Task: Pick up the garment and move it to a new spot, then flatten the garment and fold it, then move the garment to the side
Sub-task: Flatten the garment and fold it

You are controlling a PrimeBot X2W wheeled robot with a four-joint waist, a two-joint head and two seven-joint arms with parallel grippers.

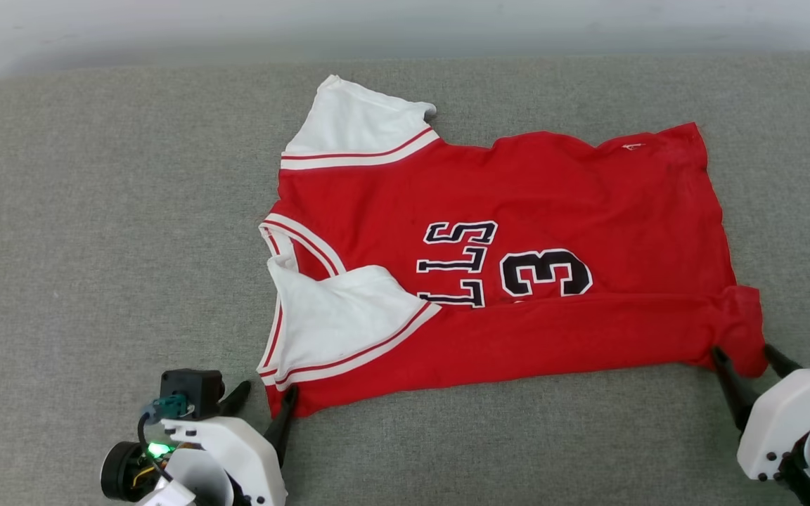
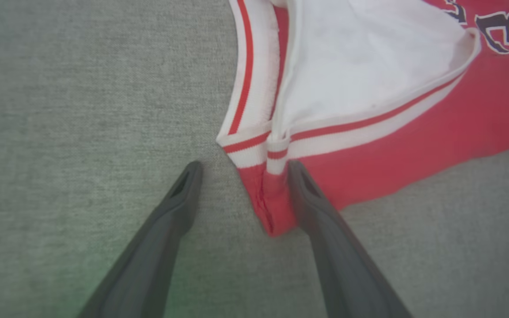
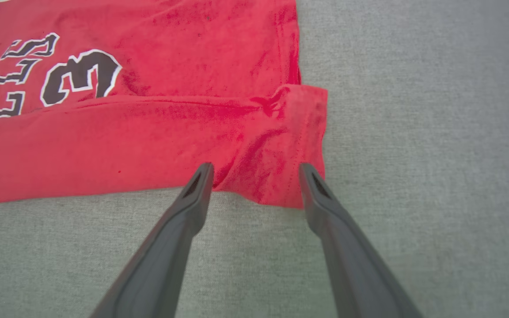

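The garment (image 1: 517, 211), a red jersey with white sleeves and black lettering, lies spread on the grey surface with its near long edge folded over the front. One white sleeve (image 1: 338, 316) lies folded onto the red body. My left gripper (image 1: 264, 404) is open at the garment's near left corner (image 2: 272, 207), which lies between its fingers. My right gripper (image 1: 746, 355) is open at the near right hem corner (image 3: 272, 176), fingertips on either side of the cloth (image 1: 742, 330).
The grey fabric surface (image 1: 95, 211) stretches wide to the left, to the right and in front of the garment. A pale wall (image 1: 405, 28) runs along the back edge.
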